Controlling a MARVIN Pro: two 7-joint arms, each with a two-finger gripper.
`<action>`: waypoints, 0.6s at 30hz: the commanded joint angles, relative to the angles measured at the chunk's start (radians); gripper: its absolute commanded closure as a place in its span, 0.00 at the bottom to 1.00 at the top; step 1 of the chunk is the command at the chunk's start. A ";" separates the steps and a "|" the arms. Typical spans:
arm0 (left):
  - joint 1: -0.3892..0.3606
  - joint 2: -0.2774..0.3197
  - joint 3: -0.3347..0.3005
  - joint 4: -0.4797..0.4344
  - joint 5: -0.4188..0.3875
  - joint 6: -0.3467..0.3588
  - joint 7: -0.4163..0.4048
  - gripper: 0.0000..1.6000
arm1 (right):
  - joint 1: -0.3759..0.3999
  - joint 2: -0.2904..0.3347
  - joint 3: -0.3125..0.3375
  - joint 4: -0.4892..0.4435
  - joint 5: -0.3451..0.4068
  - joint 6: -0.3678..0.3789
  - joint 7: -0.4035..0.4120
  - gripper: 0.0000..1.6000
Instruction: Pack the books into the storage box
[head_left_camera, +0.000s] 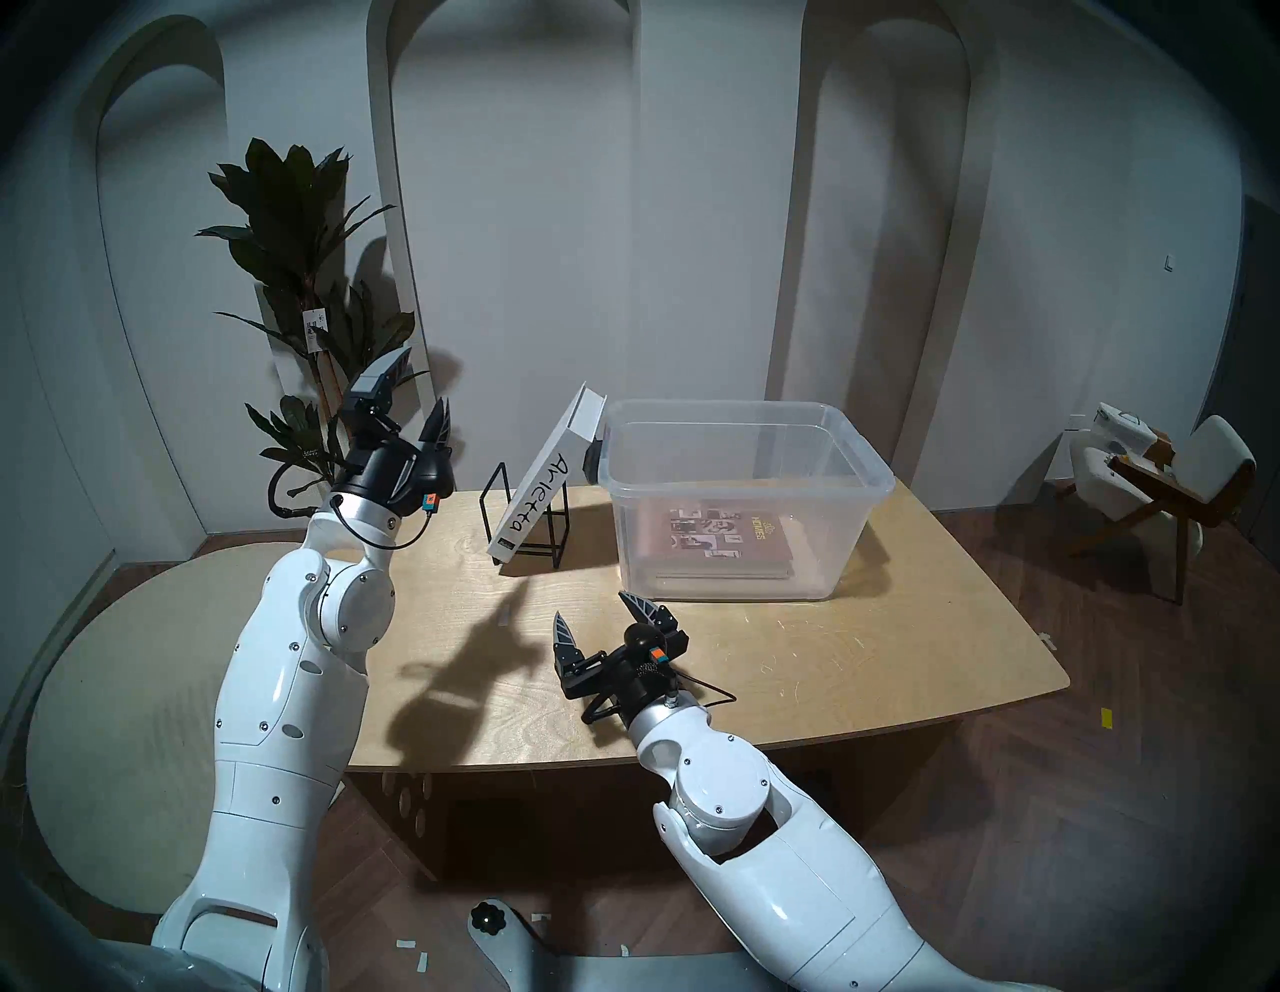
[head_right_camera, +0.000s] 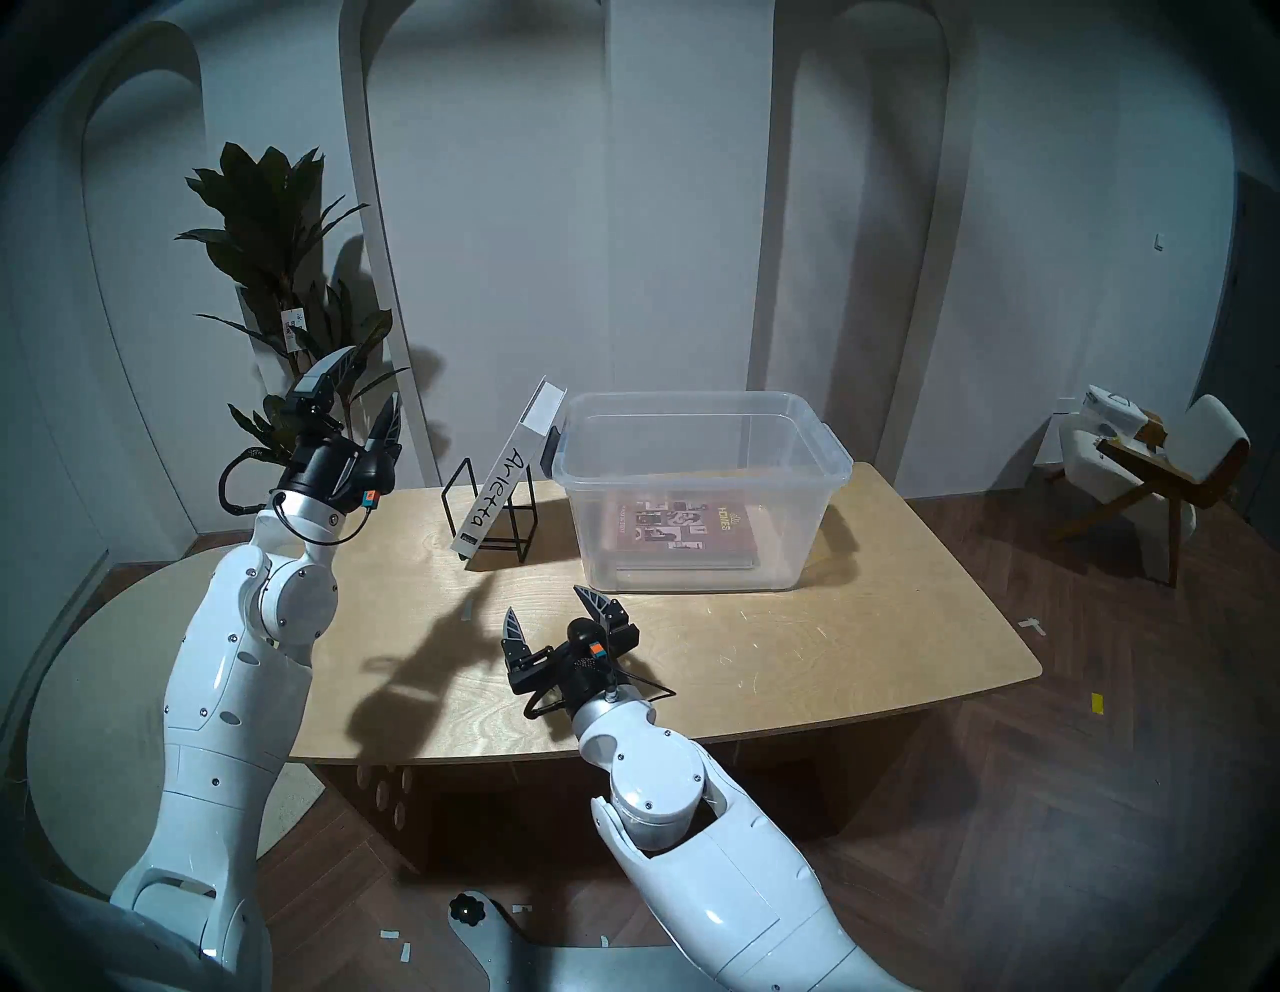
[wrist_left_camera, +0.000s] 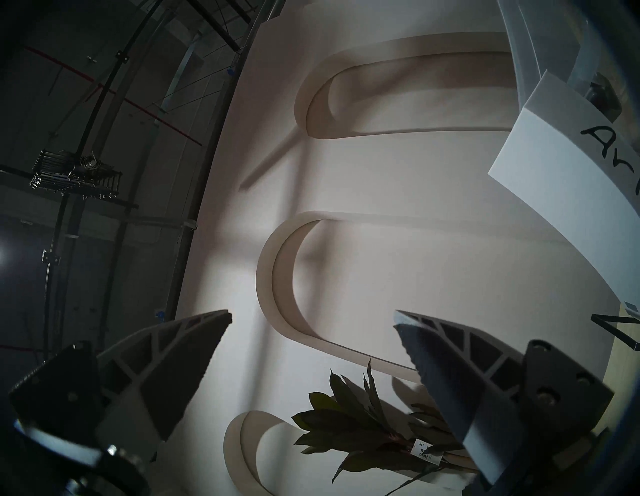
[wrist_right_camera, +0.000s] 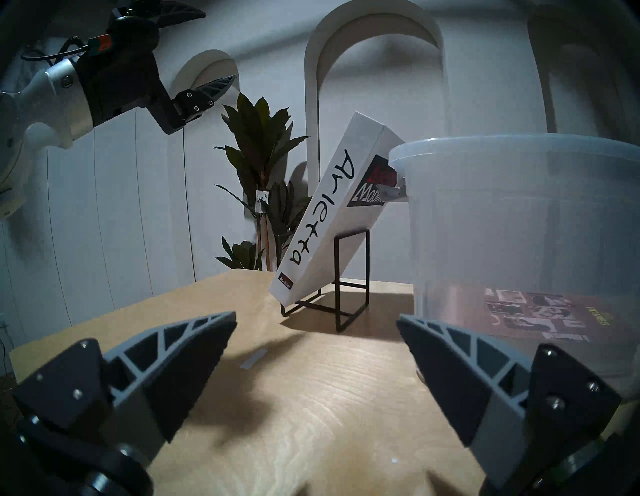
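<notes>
A tall white book with "Arietta" on its spine stands tilted in a black wire stand. Its top leans on the left rim of the clear storage box. A brown book with a photo collage lies flat on the box floor. My left gripper is open and empty, raised to the left of the white book and apart from it. Over the table in front of the box, my right gripper is open and empty, facing the white book.
The wooden table carries the stand and the box at its back half. A potted plant stands behind the table's left end, close to my left gripper. A chair is off to the far right on the floor.
</notes>
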 joint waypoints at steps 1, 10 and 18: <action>0.013 -0.019 -0.012 -0.054 -0.004 0.022 0.021 0.00 | 0.119 -0.058 -0.042 0.032 0.070 0.000 -0.041 0.00; 0.038 -0.035 -0.020 -0.079 -0.009 0.045 0.031 0.00 | 0.199 -0.108 -0.063 0.117 0.168 0.011 -0.098 0.00; 0.059 -0.050 -0.027 -0.103 -0.012 0.068 0.040 0.00 | 0.279 -0.160 -0.082 0.203 0.255 0.016 -0.152 0.00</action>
